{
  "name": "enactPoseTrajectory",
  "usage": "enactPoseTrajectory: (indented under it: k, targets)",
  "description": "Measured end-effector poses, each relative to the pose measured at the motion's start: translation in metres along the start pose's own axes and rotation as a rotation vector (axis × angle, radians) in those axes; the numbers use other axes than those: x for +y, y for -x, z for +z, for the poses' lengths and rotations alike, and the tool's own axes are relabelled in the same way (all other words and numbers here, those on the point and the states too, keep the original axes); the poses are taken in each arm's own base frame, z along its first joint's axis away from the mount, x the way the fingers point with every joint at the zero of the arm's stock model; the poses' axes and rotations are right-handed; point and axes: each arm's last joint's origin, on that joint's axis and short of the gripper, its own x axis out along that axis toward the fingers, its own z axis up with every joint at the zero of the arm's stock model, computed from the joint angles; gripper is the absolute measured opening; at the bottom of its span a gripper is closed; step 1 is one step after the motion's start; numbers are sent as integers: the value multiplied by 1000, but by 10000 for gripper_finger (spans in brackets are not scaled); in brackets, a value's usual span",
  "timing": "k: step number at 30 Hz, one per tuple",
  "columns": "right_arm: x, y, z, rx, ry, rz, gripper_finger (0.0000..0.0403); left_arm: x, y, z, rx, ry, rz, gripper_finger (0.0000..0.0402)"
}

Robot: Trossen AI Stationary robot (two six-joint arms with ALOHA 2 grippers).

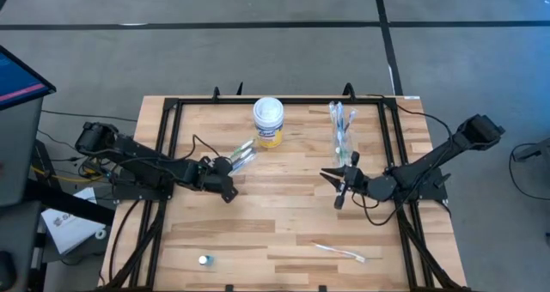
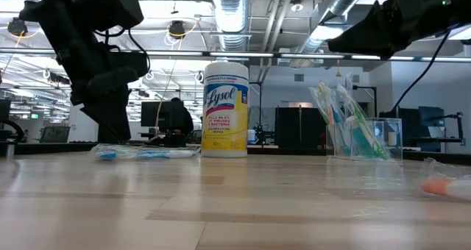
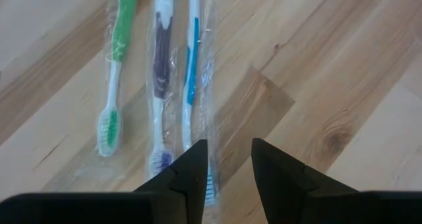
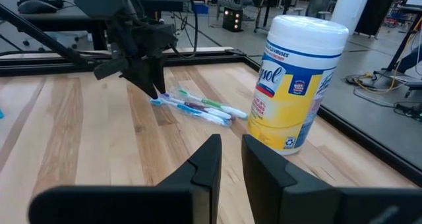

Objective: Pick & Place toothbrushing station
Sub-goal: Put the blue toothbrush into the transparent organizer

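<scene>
Wooden bench (image 1: 284, 215) seen from above, with both arms reaching inward. Left tool (image 3: 227, 165): fingers parted and empty, poised just over the ends of three wrapped toothbrushes (image 3: 158, 72) (green, purple-handled and blue) lying side by side flat on the bench, left of centre and near the yellow-labelled canister (image 1: 268, 123) at the far edge. Right tool (image 4: 231, 158): held above the bench right of centre; fingers stand close together with a narrow gap, nothing visible between them. Clear cup (image 1: 342, 142) holding several upright toothbrushes stands toward the far right corner. One more wrapped toothbrush (image 1: 339, 252) lies near the front edge, right of centre. Small round object, possibly a cap or tube end (image 1: 204, 260), sits near the front left corner.
</scene>
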Motion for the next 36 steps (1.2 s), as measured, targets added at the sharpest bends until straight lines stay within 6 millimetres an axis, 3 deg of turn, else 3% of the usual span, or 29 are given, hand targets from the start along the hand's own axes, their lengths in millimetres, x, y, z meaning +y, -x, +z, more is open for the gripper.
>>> enactPoseTrajectory:
  k: [15,36]
  targets:
    - [0,0,-1,6,7,-1,51,-2,-12,-5,19,-29,55,108]
    - [0,0,-1,8,7,-1,51,-1,-14,-4,23,-5,59,108]
